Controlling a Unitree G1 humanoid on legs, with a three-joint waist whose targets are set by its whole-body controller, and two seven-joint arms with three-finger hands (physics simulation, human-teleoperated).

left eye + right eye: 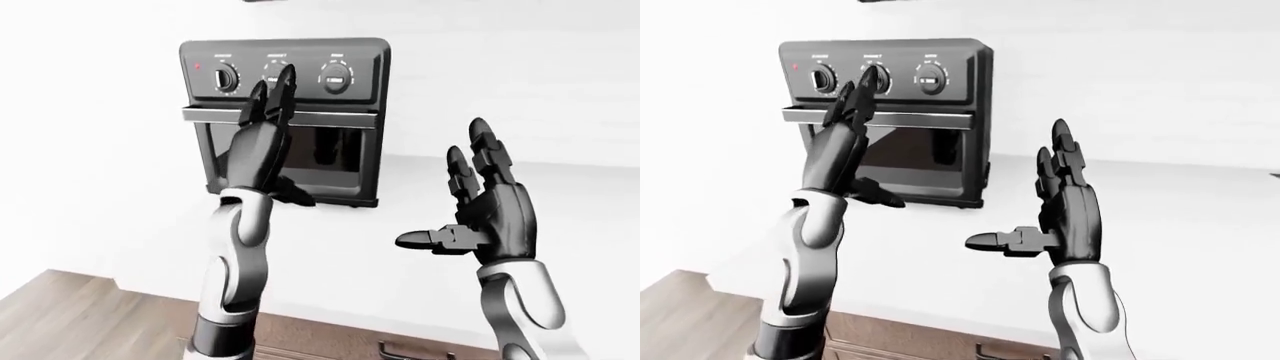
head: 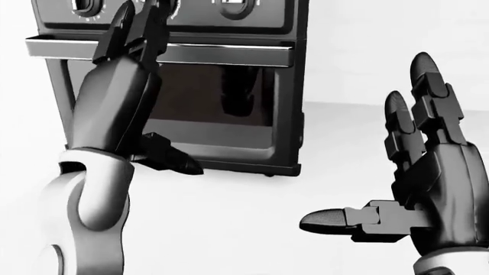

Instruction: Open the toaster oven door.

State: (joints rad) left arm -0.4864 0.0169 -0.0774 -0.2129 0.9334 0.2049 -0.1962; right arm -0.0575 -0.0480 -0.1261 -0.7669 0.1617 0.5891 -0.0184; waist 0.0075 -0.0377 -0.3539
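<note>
The black toaster oven (image 1: 340,161) stands on a white counter, with three knobs along its top panel. Its silver handle bar (image 1: 335,118) runs across the top of the dark glass door (image 2: 229,103), and the door is closed. My left hand (image 1: 272,97) is raised in front of the oven. Its fingers are straight and point up across the left part of the handle, to the middle knob (image 1: 277,69). Its thumb (image 2: 172,160) sticks out to the right, below the door. My right hand (image 1: 455,187) is open and empty, to the right of the oven, palm facing left.
The white counter (image 1: 400,277) spreads under and to the right of the oven, with a white wall behind. Brown drawer fronts with a handle (image 1: 410,349) show at the bottom edge. Wooden floor (image 1: 70,315) shows at the bottom left.
</note>
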